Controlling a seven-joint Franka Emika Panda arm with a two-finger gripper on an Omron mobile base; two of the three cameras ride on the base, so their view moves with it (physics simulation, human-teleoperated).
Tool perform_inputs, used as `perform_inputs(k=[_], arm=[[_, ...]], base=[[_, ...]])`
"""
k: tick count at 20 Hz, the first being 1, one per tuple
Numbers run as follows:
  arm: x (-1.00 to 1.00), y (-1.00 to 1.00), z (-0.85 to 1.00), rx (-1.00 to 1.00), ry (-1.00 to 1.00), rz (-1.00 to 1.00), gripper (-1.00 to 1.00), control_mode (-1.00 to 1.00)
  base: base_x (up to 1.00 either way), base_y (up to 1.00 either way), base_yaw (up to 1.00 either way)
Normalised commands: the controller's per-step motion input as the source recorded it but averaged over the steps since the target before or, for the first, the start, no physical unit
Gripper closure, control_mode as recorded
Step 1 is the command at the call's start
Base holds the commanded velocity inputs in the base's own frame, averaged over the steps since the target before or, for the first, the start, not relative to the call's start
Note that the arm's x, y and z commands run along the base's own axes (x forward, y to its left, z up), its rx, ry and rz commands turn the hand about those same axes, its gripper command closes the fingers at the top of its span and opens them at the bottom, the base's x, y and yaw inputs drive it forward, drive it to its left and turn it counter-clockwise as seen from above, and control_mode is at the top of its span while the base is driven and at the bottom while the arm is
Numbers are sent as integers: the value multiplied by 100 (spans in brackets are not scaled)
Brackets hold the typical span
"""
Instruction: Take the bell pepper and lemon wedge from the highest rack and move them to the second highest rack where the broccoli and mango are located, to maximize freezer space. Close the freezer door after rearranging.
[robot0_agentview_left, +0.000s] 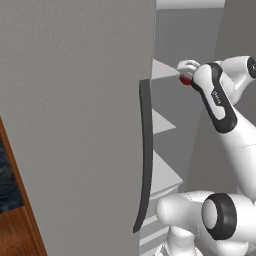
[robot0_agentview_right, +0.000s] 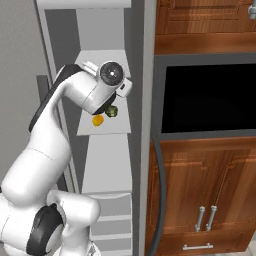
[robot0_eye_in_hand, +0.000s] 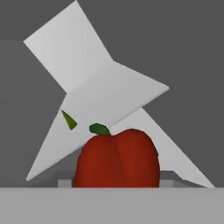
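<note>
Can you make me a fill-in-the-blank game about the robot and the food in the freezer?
1. The bell pepper right in front of the gripper is colored ____.
2. The stem on top of the pepper is colored ____.
3. The long handle on the freezer door is dark ____.
4. The rack below holds the mango and the ____.

Missing words: red; green; grey; broccoli

Top rack: pale, flat; lemon wedge lies on it, just beside the bell pepper's stem. Second rack, below the pepper: mango beside broccoli.
</note>
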Motion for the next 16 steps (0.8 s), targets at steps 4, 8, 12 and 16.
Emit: perform_inputs(k=[4,8,12,16], arm=[[-87,0,-25,0,0,0,100,-100],[-44,8,-46,-3,8,0,100,-100],[4,20,-56,-9,23,2,100,-100],[37,20,-60,-5,22,6,100,-100]], base=[[0,0,0],[0,0,0],[0,0,0],[0,0,0]])
